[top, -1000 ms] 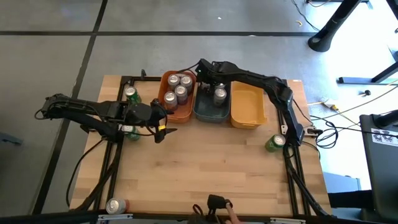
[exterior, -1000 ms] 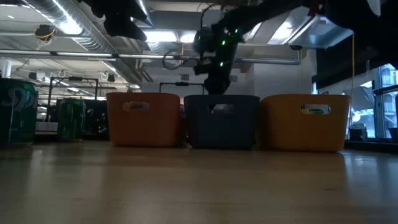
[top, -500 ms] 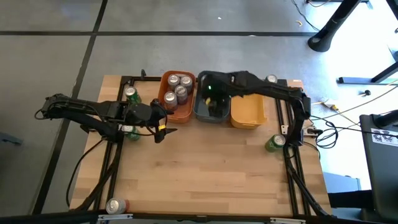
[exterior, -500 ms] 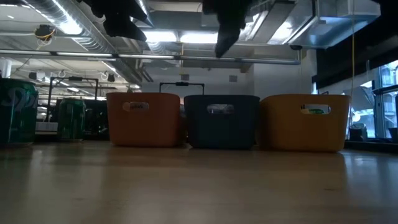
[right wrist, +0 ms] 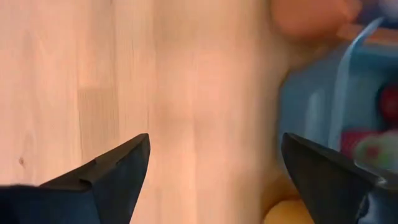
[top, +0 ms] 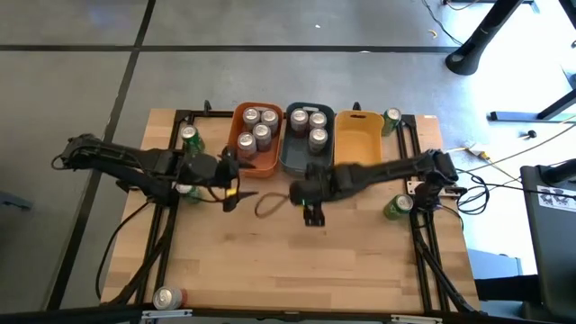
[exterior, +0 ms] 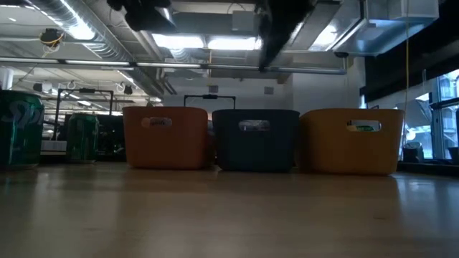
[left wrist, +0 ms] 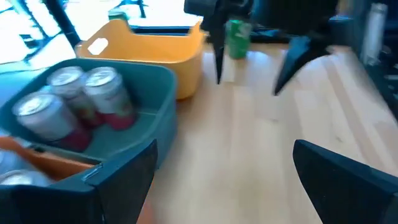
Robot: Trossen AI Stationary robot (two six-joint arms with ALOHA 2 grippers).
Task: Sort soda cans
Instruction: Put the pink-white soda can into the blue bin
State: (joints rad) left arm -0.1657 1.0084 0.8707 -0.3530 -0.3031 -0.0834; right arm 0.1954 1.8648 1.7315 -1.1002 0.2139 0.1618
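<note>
The wooden bench (top: 297,261) carries three bins along its far edge. Just beyond the right tool (top: 312,214) stands the grey-blue bin (top: 290,162). The orange bin (top: 261,166) is on one side of it, nearer the left tool (top: 236,191), and the yellow bin (top: 357,173) is on the other.

The high view shows the bins' contents: four soda cans (top: 256,129) in the orange bin, three cans (top: 310,125) in the grey-blue bin, no can showing in the yellow one. From bench height, the low view shows only the bin walls and two green cans (exterior: 21,136) at the side.

Loose green cans stand well off from the right tool: one (top: 391,120) behind the yellow bin, one (top: 397,207) near the right arm's base. Another green can (top: 188,136) stands beyond the left tool, and an orange-red can (top: 166,298) lies at the near left corner.

The right tool hangs over bare wood, released and empty; its wrist view shows fingers spread over the planks. The left tool is likewise spread and empty; its wrist view catches red-bodied cans in the grey-blue bin and the right tool opposite.
</note>
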